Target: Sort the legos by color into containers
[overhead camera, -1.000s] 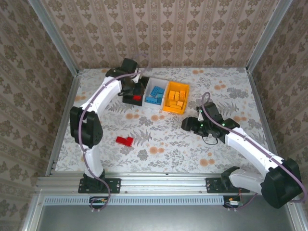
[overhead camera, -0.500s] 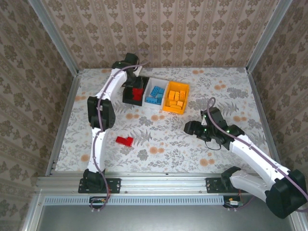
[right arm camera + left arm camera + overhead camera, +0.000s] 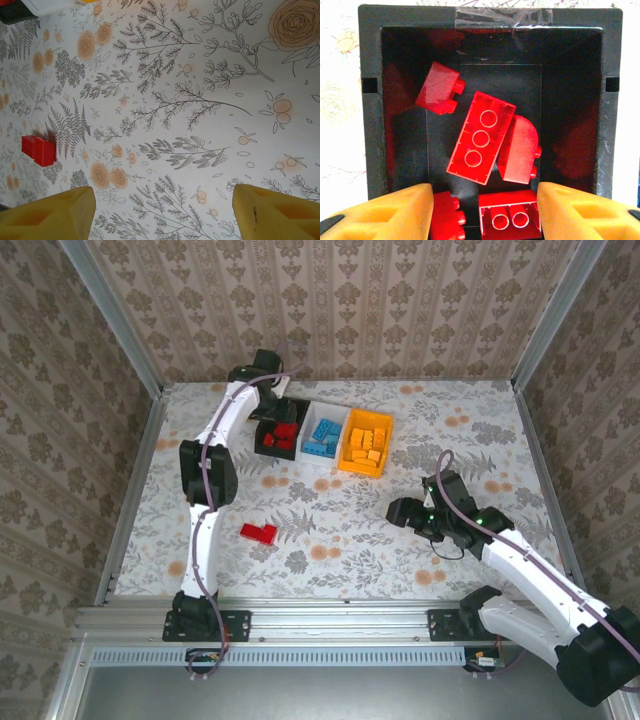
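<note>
Over the black bin (image 3: 272,451): the left gripper (image 3: 274,408) hangs pointing down into it; its jaws are spread wide and hold nothing; in the left wrist view its yellow fingers (image 3: 395,212) flank the bin's near wall
Red legos (image 3: 481,137): five lie loose on the floor of the black bin; a long flat three-stud piece sits slantwise in the middle, touching a round-topped piece on its right; a small one lies apart toward the far-left corner; two more lie against the near wall, partly cut off at the frame's edge
Loose red lego (image 3: 259,532): on the table (image 3: 450,420), well apart from the black bin, on its near side
Blue legos (image 3: 320,440): in the white bin (image 3: 338,415), which touches the black bin's right side
Orange legos (image 3: 366,445): in the orange bin (image 3: 358,468), one bin further right of the black bin, touching the white one
Right gripper (image 3: 400,510): well apart from the black bin, to its right and nearer the arm bases, above bare flowered table; jaws parted and empty
Tape (image 3: 502,17): a clear strip across the black bin's far rim
</note>
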Robot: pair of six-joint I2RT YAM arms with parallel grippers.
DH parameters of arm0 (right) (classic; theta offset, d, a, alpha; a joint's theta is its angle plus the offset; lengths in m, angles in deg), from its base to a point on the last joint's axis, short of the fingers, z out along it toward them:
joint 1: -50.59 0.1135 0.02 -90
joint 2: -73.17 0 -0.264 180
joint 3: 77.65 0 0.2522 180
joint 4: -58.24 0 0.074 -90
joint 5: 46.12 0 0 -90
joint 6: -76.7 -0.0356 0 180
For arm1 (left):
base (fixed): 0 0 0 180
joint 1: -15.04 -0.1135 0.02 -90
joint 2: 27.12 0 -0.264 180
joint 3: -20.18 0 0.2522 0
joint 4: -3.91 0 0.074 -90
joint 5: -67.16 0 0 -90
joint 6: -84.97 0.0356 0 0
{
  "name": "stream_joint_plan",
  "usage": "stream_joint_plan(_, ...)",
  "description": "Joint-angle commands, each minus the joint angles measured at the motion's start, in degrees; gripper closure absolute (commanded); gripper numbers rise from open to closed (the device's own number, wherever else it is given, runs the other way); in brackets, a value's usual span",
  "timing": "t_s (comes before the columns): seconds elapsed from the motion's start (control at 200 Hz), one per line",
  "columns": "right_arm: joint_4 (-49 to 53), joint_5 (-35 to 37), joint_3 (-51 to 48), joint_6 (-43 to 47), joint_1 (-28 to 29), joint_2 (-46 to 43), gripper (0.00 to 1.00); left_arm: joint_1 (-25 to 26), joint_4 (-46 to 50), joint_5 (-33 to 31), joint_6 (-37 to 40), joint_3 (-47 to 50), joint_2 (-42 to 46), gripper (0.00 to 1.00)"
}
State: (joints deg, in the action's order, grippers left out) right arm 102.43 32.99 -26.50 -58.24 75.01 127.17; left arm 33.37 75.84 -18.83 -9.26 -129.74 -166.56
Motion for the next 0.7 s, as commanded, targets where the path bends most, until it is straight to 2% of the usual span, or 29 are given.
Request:
stream_joint_plan(0.0,0.55,-0.03,-0.08,1.26,0.32,1.25,0.25,-0.47,1.30,-0.19,0.04,0.62,4.61,0.41)
stream_joint_plan(0.125,-2.20,-1.36,-0.55,1.94,0.36,2.87,0.24,0.33,2.72,-0.57,-1.17,4.85,10.26,0.38)
stream_joint_plan(0.205,-3.32,-2.02,-0.24,2.89,0.36,4.76,0.24,0.74,0.44,-1.29,-1.64,14.36,17.01,0.34)
stream_joint_plan(0.39,-4.04,-4.03,3.58,5.46,1.20,10.77,0.24,1.48,-5.10,-1.75,-5.36,40.67,34.51,0.31)
stream_joint_plan(0.57,-6.62,-3.79,4.81,5.24,3.61,13.85,0.24,7.34,-4.97,-3.46,-8.95,60.55,47.83,0.29)
stream_joint_plan(0.585,-6.94,-3.71,4.74,5.10,3.80,14.07,0.23,9.14,-4.96,-3.73,-9.48,62.02,48.79,0.29)
stream_joint_plan(0.695,-9.25,-3.69,4.05,4.26,5.37,16.26,0.23,13.45,-6.79,-2.20,-13.72,71.89,55.12,0.30)
